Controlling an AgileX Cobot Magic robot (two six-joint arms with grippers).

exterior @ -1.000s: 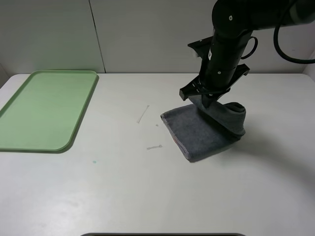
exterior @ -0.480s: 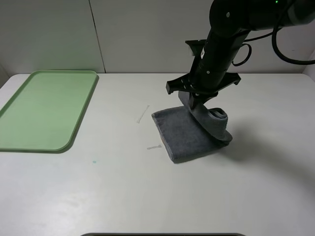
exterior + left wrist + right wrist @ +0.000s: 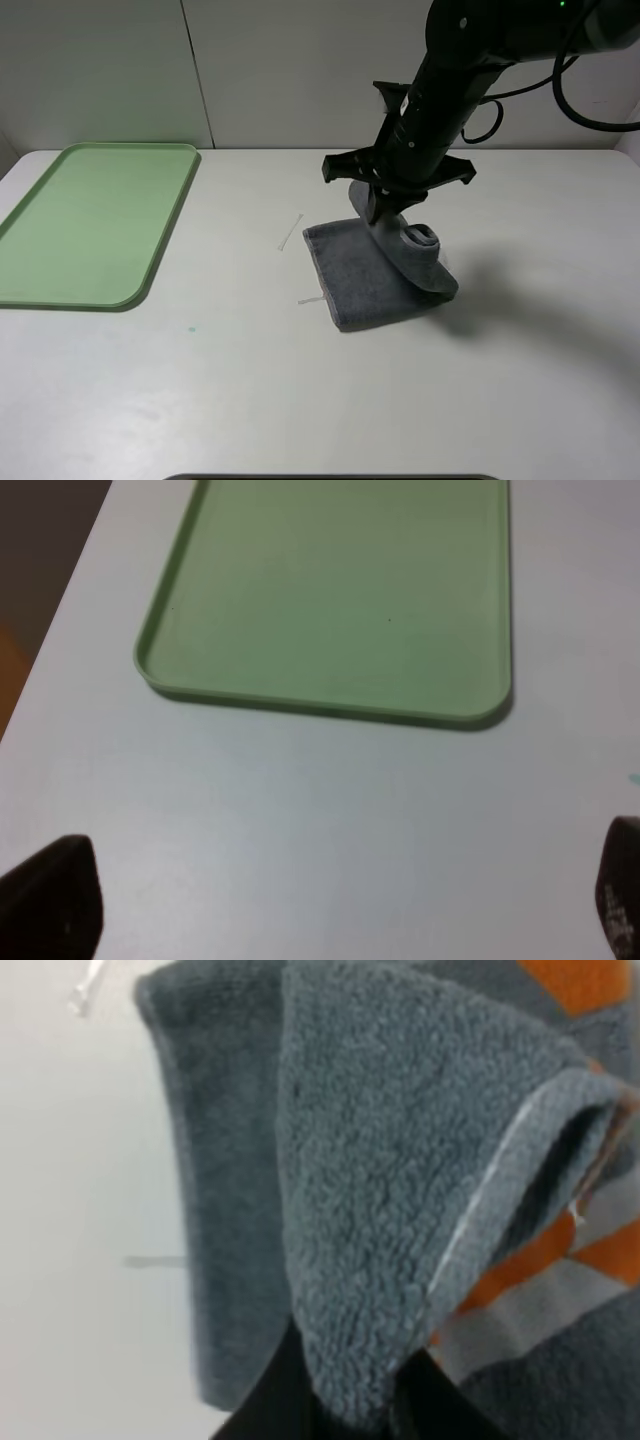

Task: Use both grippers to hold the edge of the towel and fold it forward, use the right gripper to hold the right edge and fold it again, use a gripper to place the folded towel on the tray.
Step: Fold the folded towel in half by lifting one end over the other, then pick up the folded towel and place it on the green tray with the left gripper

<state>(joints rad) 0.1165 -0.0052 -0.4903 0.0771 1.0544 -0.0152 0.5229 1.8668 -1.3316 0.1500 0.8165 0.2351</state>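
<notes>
The dark grey towel point(image 3: 365, 285) lies folded on the white table, right of centre. One end is lifted into a raised fold. My right gripper point(image 3: 388, 214) is shut on that raised grey edge. In the right wrist view the towel point(image 3: 370, 1160) fills the frame with orange and white stripes showing inside the fold, and the right gripper point(image 3: 350, 1405) pinches the hem. The pale green tray point(image 3: 90, 220) sits at the far left, apart from the towel. My left gripper point(image 3: 330, 905) is open over bare table just short of the tray point(image 3: 330, 590), and its black fingertips point(image 3: 50, 900) hold nothing.
Two thin white scraps point(image 3: 291, 233) point(image 3: 312, 299) lie on the table just left of the towel. A small teal speck point(image 3: 190, 328) marks the tabletop nearer the front. The wall stands close behind the table.
My right gripper has moved left toward the tray, and the towel has slid left with it. The gripper has also turned a little. The tray has not moved.
</notes>
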